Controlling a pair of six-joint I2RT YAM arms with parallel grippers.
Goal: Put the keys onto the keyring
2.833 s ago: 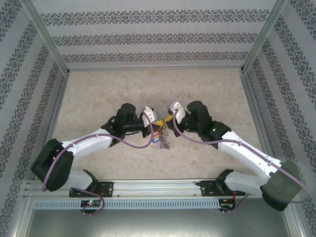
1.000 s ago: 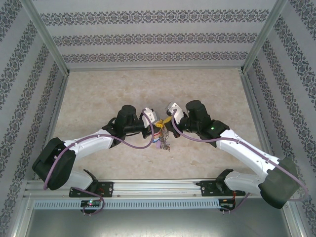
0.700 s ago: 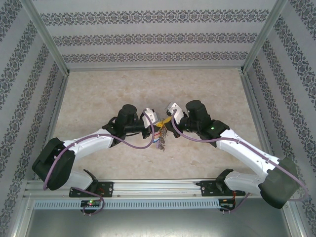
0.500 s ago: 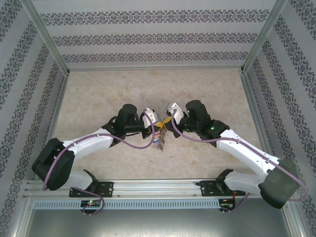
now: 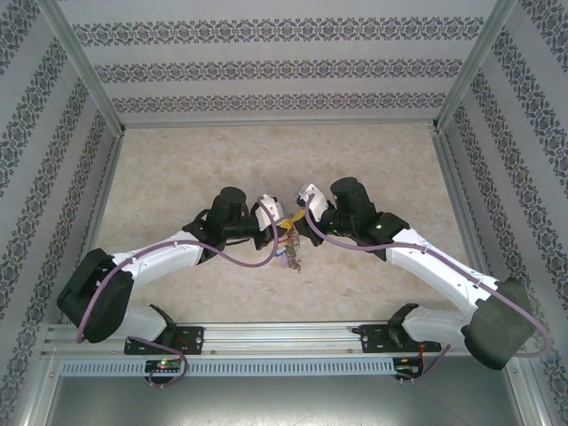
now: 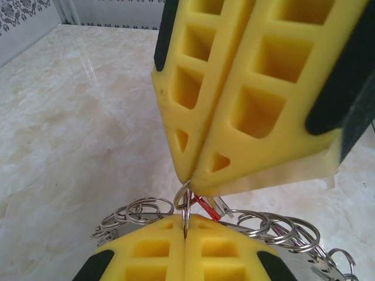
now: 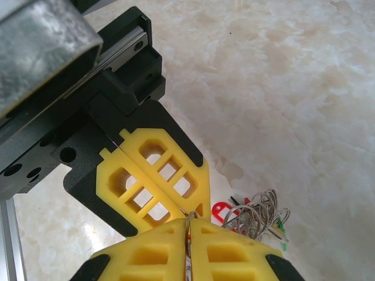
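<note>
My left gripper [image 5: 281, 225] and right gripper [image 5: 292, 221] meet tip to tip above the middle of the table. In the left wrist view my left gripper [image 6: 185, 233] is shut on a thin metal ring seen edge-on. Just above it, the right gripper [image 6: 190, 185] pinches a small split ring. Under the tips lies a key's red tag [image 6: 206, 208]. The keyring's bunch [image 5: 291, 253] of rings and keys hangs below both grippers. In the right wrist view my right gripper [image 7: 188, 233] is shut on the ring, with the red tag [image 7: 221, 211] and the bunch's split rings [image 7: 258, 213] beside it.
The marble table top [image 5: 177, 169] spreads open on all sides of the grippers. Patterned walls and aluminium posts [image 5: 84, 80] close it in. A metal rail [image 5: 284, 337] carrying the arm bases runs along the near edge.
The right arm has edged slightly left, closer to the left gripper. The bunch still hangs beneath the two tips.
</note>
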